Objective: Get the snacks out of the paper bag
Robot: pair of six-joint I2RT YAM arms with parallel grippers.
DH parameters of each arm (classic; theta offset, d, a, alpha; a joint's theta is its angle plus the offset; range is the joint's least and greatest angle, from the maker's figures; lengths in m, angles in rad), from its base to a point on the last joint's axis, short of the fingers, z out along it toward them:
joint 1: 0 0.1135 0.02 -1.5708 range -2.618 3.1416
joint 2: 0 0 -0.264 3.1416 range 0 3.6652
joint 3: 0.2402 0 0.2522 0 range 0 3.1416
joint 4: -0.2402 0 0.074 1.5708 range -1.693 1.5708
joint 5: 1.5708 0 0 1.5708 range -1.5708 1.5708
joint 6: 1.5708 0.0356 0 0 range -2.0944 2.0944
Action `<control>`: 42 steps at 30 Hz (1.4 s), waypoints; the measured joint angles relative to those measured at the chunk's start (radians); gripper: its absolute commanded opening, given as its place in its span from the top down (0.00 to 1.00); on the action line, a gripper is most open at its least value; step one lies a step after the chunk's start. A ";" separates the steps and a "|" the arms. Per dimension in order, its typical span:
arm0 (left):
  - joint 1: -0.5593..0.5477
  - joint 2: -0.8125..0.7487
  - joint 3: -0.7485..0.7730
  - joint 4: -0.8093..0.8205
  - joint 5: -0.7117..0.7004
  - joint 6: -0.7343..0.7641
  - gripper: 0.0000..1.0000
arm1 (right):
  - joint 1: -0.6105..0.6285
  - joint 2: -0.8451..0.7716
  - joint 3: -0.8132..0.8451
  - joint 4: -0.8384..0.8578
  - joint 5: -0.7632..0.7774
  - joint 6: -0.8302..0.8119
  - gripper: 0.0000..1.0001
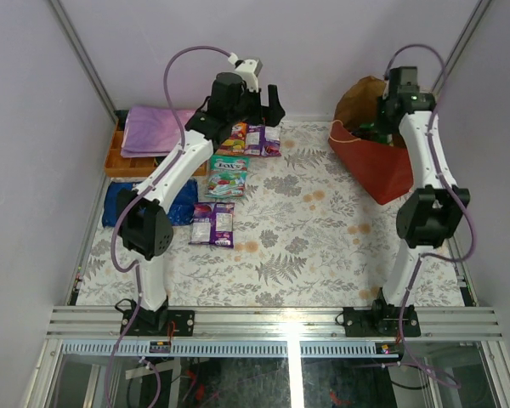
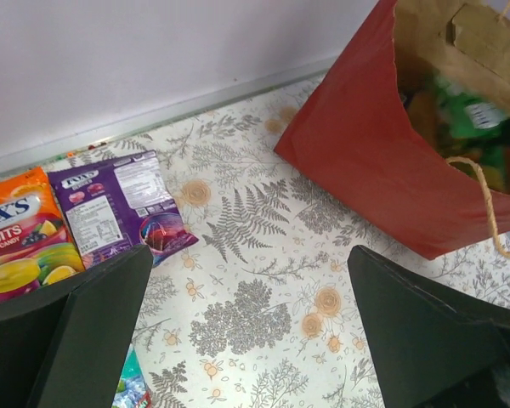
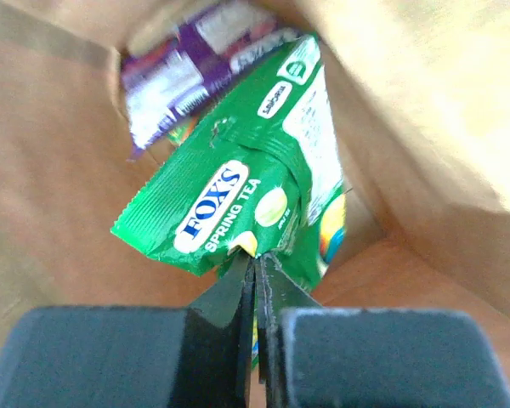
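The paper bag (image 1: 376,170) sits at 2 o'clock on the bench (image 1: 323,246), mouth open. The right gripper (image 3: 255,259) is inside it, jaws clamped on the lower edge of a green packet (image 3: 238,200). A purple packet (image 3: 174,72) lies beyond, toward 12 o'clock. The left gripper (image 2: 251,251) hangs spread wide, holding nothing, above the bench beside loose packets (image 1: 228,174) at 11 o'clock.

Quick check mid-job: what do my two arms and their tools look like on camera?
The left arm and right arm have white links with black joint housings, and each carries a looping purple cable. The left tool and right tool have black, wedge-shaped fingers. No markings are readable.
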 measured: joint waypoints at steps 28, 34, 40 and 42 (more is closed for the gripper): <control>0.256 -0.354 -0.263 0.036 -0.058 -0.052 0.00 | 0.637 -0.537 -0.416 0.308 0.008 0.185 1.00; 0.319 -0.448 -0.389 0.052 -0.098 -0.077 0.00 | 0.644 -0.487 -0.825 0.394 0.042 0.359 1.00; 0.325 -0.443 -0.396 0.061 -0.073 -0.106 0.00 | 0.643 -0.362 -0.740 0.522 0.041 0.405 0.68; 0.325 -0.439 -0.396 0.065 -0.062 -0.112 0.00 | 0.643 -0.283 -0.710 0.587 0.024 0.436 0.38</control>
